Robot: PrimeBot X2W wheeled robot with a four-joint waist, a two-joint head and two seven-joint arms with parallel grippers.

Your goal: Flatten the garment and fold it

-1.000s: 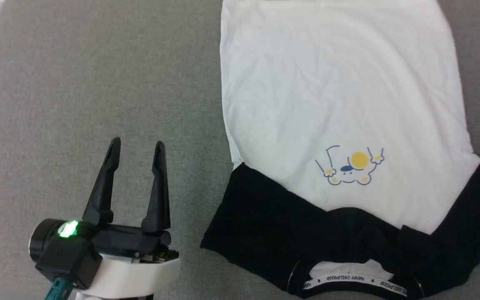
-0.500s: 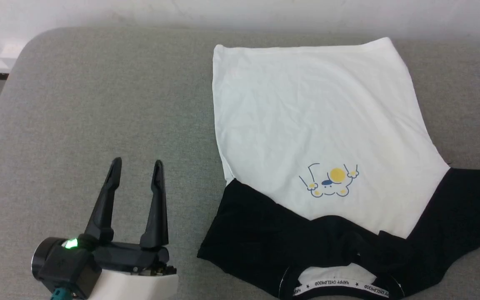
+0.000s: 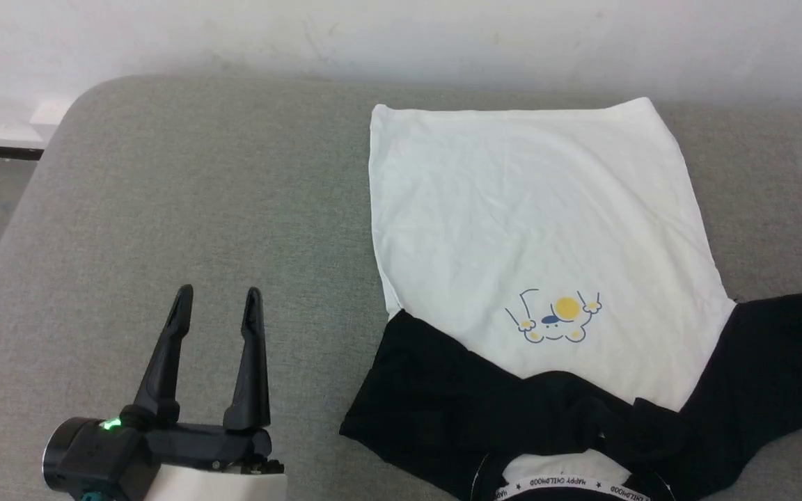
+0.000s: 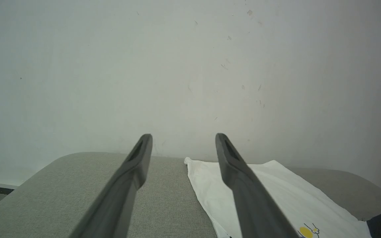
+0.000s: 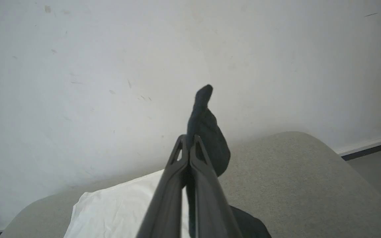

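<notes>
The garment (image 3: 533, 209) lies on the grey cushion (image 3: 164, 174) with its long axis running away from the robot, its collar (image 3: 568, 481) nearest. Off to the collar's right, the right gripper (image 5: 188, 138) is pinched closed on the black sleeve (image 5: 210, 132). The left gripper (image 3: 218, 290), fingers spread and empty, hovers well left of the collar, and is likely the nearer arm for the other bunched sleeve (image 3: 429, 390).

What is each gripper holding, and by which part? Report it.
Right gripper: shut on the garment, pinching its black sleeve. Left gripper: open, holding nothing.
</notes>
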